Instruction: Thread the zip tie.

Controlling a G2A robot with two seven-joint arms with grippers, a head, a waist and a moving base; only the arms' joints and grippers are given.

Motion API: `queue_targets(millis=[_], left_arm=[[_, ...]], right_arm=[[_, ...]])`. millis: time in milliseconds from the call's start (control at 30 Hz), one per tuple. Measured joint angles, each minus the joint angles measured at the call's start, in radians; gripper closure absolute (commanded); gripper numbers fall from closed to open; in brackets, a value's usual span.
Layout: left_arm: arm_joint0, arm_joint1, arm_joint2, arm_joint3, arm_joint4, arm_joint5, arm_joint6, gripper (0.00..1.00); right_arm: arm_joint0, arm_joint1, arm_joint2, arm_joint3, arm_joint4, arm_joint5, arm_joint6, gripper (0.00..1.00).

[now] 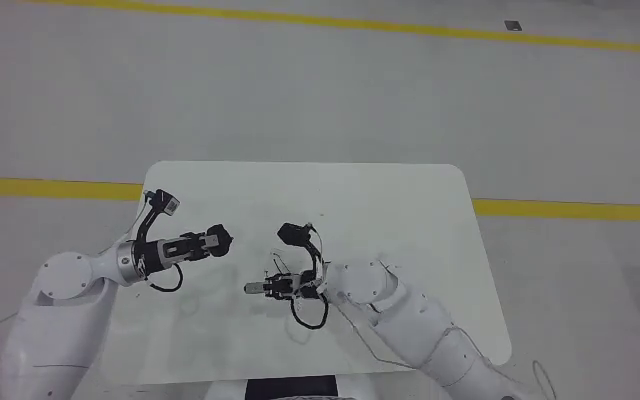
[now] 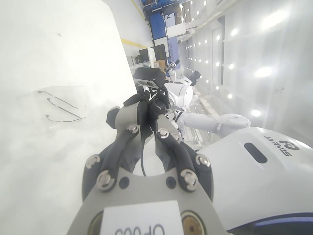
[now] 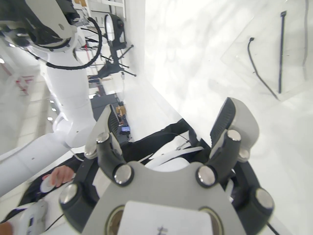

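My left gripper (image 1: 222, 238) (image 2: 146, 110) hovers over the left half of the white table (image 1: 400, 200), its dark pads pressed together. A thin black zip tie (image 2: 142, 156) runs from between the pads back toward the wrist. Close by, toward the table's front edge, is my right gripper (image 1: 252, 288) (image 3: 168, 110), open with nothing between its fingers. Three more black zip ties (image 2: 62, 107) (image 3: 282, 52) lie flat on a clear sheet (image 2: 73, 91) (image 3: 244, 50) on the table, apart from both grippers.
The right half of the table (image 1: 430, 260) is bare white surface with rounded corners. A yellow floor line (image 1: 560, 208) runs past the table on both sides. The right arm's black wrist housing (image 2: 148, 74) sits just beyond my left fingertips.
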Motion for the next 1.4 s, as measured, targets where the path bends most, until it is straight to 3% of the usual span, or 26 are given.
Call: queue_targets(millis=[167, 367, 700, 1100, 1400], left_arm=[[0.000, 0.000, 0.000, 0.000, 0.000, 0.000, 0.000, 1.00], [0.000, 0.000, 0.000, 0.000, 0.000, 0.000, 0.000, 1.00], [0.000, 0.000, 0.000, 0.000, 0.000, 0.000, 0.000, 1.00], [0.000, 0.000, 0.000, 0.000, 0.000, 0.000, 0.000, 1.00], [0.000, 0.000, 0.000, 0.000, 0.000, 0.000, 0.000, 1.00]], right_arm=[[0.106, -0.022, -0.067, 0.059, -0.148, -0.001, 0.111, 0.00], [0.181, -0.068, -0.138, 0.108, -0.267, -0.001, 0.210, 0.00], [0.189, -0.071, -0.161, 0.118, -0.305, -0.017, 0.217, 0.00], [0.370, -0.156, -0.327, 0.204, -0.401, -0.006, 0.349, 0.00], [0.376, -0.162, -0.337, 0.211, -0.402, -0.007, 0.352, 0.00]])
